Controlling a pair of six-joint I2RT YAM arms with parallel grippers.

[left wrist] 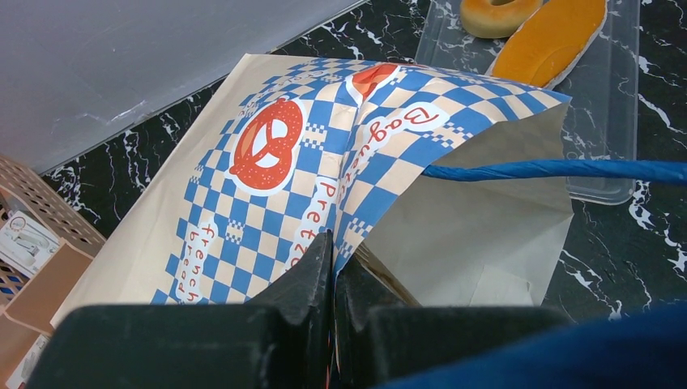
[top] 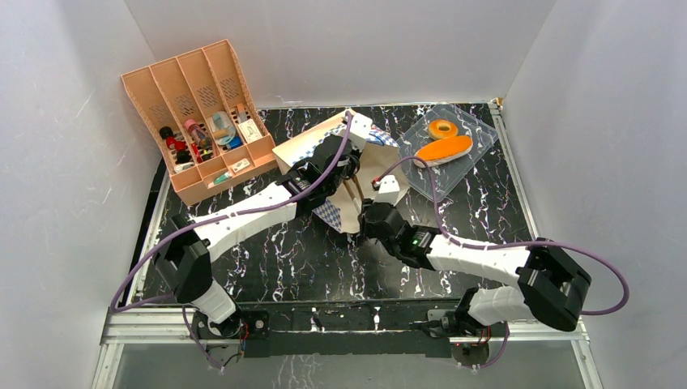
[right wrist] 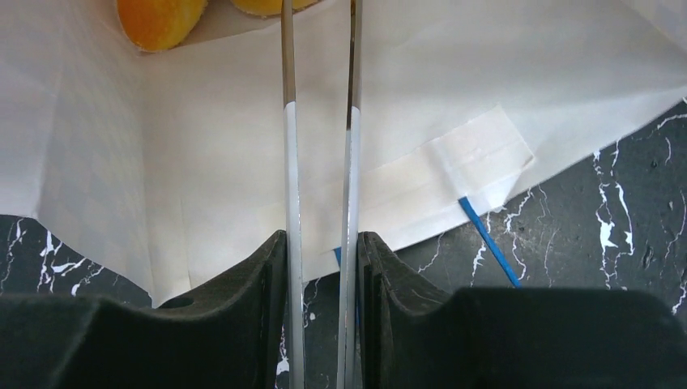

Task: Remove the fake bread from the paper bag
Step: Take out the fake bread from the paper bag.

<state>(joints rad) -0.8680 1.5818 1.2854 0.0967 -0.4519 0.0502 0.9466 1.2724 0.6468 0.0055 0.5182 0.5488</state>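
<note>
The paper bag lies on its side mid-table, its mouth toward the arms. In the left wrist view, my left gripper is shut on the bag's checkered edge and holds the mouth up. Its blue cord handle crosses the opening. My right gripper is shut on the metal tongs, whose two arms reach into the bag's pale inside. Two golden-orange pieces of fake bread show deep in the bag beyond the tong tips. A ring bagel and an orange-topped loaf lie in the clear tray.
The clear plastic tray sits at the back right, close to the bag's right side. An orange slotted organiser with small items stands at the back left. White walls close in the back and both sides.
</note>
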